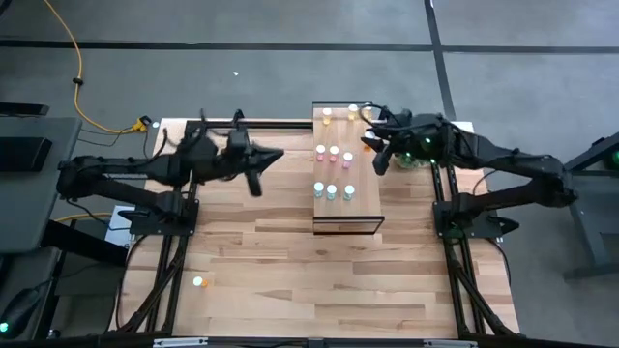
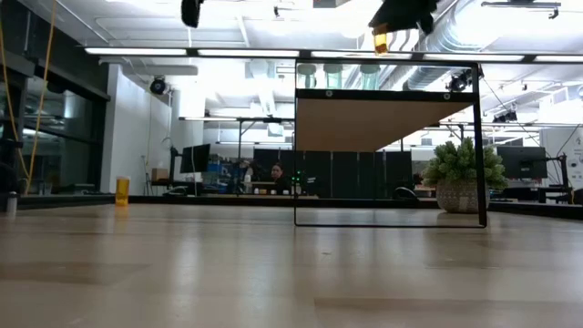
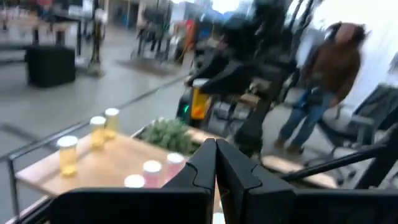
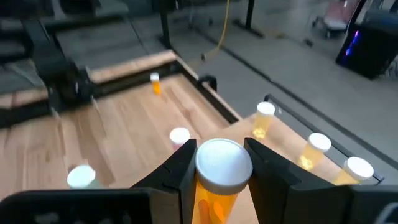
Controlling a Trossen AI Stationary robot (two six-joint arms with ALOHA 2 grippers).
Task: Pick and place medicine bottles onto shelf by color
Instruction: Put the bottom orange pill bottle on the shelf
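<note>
Right hand carrying an orange bottle over the shelf's far end

Right hand [image 4: 217, 177] is clamped on an orange bottle [image 4: 219, 180] above the shelf [image 1: 362, 201] – best lowered straight, set upright clear of the yellow bottles [image 1: 339, 113] at the far end, released only once seated. Shelf also carries pink bottles [image 1: 334, 153] mid-board and blue-green ones [image 1: 332, 191] nearer. Left hand [image 1: 255, 180] closed, empty, above the table [image 1: 290, 261]. One orange bottle [image 1: 198, 282] remains on the table – near left.
</note>
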